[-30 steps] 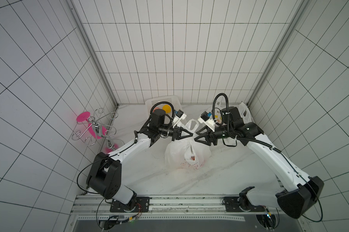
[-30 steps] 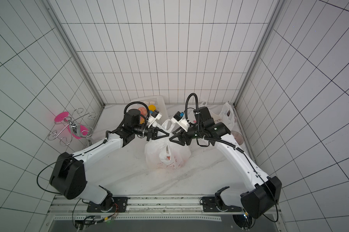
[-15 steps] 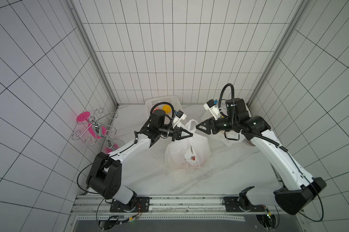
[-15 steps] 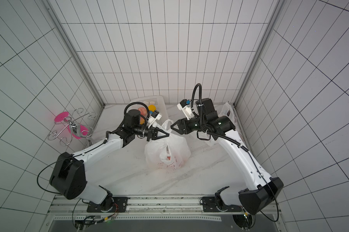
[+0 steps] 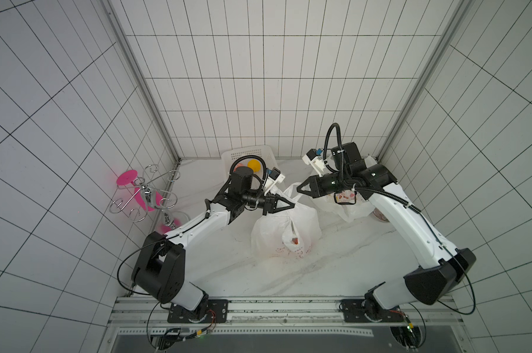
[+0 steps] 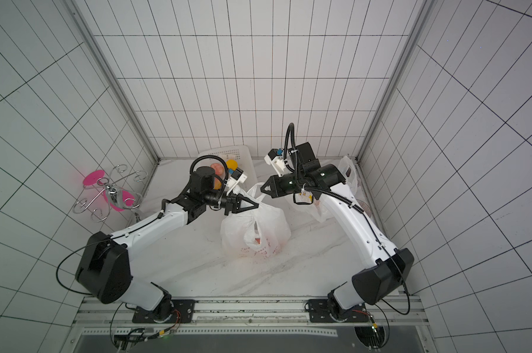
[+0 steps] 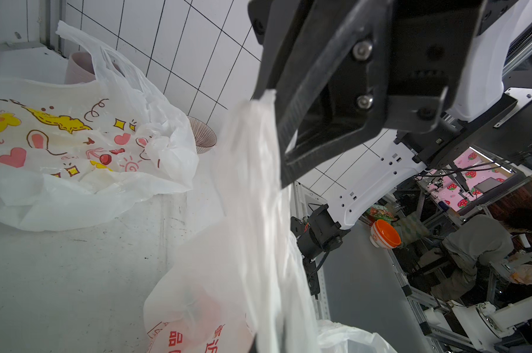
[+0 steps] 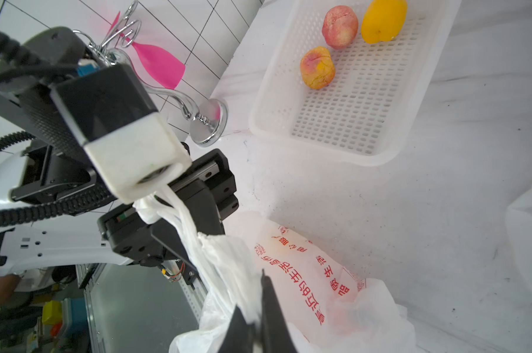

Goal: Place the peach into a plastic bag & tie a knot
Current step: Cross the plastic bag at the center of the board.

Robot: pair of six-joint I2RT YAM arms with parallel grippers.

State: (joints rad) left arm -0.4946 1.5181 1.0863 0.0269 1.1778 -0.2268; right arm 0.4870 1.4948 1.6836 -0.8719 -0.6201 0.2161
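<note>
Knot-tying stage, by the look of it: peach [image 5: 295, 241] sits inside the plastic bag [image 5: 284, 232] on the surface [image 5: 228, 275]. Left tool [image 5: 292, 206] pinches one handle [image 7: 252, 159]. Right tool [image 5: 299, 189] is pressed together at the second handle [image 5: 289, 189], but blurry plastic hides whether it actually caught any. Next move probably needs crossing both handles without ripping them. Peach only shows as an orange smudge.

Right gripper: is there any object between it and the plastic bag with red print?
Nothing visible does. The right gripper is shut, with its tips against the raised handle of the plastic bag. The left gripper pinches the other handle, beside it, not between.
</note>
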